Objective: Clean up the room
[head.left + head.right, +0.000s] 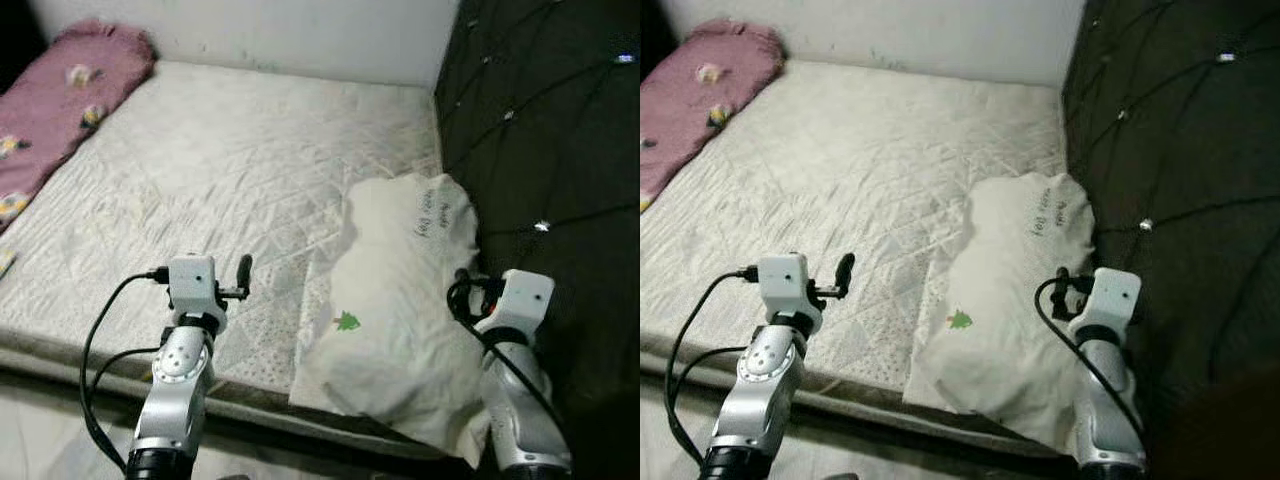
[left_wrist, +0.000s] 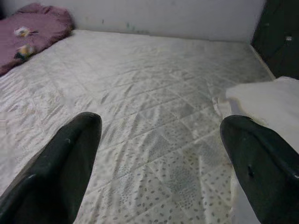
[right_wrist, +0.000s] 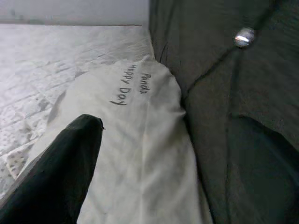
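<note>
Two grippers hover low over the near edge of the mattress (image 1: pixel 230 160). The left gripper (image 2: pixel 159 154) is spread wide and empty; whether the right gripper (image 3: pixel 70 154) is open cannot be told. Just beside the right one lies the white pillow (image 1: pixel 400 300), its long axis running away from the robot along the dark tufted headboard (image 1: pixel 540 130), printed "Panda Happy Day" at its far end. A pink blanket (image 1: pixel 60 100) lies far left.

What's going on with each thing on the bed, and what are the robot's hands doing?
White pillow: lying flat against the dark headboard, hanging off the mattress edge.
Pink blanket: bunched along the mattress's far left side.
Mattress: bare, quilted.
Left gripper: open, above the mattress.
Right gripper: over the pillow.
</note>
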Robot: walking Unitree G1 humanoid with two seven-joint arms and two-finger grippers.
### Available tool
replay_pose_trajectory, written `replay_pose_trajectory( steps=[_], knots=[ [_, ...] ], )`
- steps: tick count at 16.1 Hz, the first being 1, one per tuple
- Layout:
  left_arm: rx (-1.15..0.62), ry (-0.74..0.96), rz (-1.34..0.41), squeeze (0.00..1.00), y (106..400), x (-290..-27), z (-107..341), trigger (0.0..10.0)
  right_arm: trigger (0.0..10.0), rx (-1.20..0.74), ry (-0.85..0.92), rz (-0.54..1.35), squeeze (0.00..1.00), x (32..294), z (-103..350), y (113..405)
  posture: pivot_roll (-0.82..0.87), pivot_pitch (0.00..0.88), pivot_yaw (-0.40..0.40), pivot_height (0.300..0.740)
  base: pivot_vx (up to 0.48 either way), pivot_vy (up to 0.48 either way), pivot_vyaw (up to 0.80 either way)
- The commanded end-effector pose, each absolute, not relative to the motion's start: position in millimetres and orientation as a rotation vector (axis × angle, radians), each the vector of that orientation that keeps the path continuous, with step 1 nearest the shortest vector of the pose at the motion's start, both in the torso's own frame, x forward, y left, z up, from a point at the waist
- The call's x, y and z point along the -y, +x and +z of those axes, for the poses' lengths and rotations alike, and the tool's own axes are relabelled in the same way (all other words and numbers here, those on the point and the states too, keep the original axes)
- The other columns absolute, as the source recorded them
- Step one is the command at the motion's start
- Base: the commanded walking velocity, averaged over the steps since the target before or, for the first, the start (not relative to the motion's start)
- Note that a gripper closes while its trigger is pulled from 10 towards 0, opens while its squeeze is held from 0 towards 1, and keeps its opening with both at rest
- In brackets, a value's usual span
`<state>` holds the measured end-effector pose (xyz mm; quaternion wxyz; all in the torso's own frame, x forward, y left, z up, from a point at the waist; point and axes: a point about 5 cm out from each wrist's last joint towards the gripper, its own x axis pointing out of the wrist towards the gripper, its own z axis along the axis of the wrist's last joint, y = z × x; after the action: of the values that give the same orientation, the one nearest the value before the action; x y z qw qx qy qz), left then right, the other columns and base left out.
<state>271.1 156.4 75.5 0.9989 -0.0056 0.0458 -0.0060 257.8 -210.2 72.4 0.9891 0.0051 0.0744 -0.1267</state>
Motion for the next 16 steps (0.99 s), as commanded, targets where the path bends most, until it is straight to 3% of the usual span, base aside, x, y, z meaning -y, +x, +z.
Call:
replay_pose_trajectory(
  steps=[1, 4, 16],
  knots=[
    [-0.097, -0.008, 0.004, 0.0, 270.4, -162.9, 76.5, 10.0, 10.0, -0.155, 0.001, -0.236, 0.0, 206.1, 71.5, 259.8, -0.04, 0.0, 0.016, 0.74, 0.0, 0.255, 0.0],
    [-0.099, -0.014, -0.006, 0.0, 271.3, -158.7, 76.2, 10.0, 10.0, -0.158, 0.001, -0.24, 0.0, 207.2, 70.4, 261.4, -0.05, 0.0, 0.019, 0.74, 0.0, 0.255, 0.0],
    [-0.096, -0.011, -0.015, 0.0, 273.4, -158.1, 77.6, 10.0, 10.0, -0.153, -0.006, -0.24, 0.0, 208.5, 70.5, 265.8, -0.05, 0.0, 0.015, 0.74, 0.0, 0.311, -0.73]
  ],
)
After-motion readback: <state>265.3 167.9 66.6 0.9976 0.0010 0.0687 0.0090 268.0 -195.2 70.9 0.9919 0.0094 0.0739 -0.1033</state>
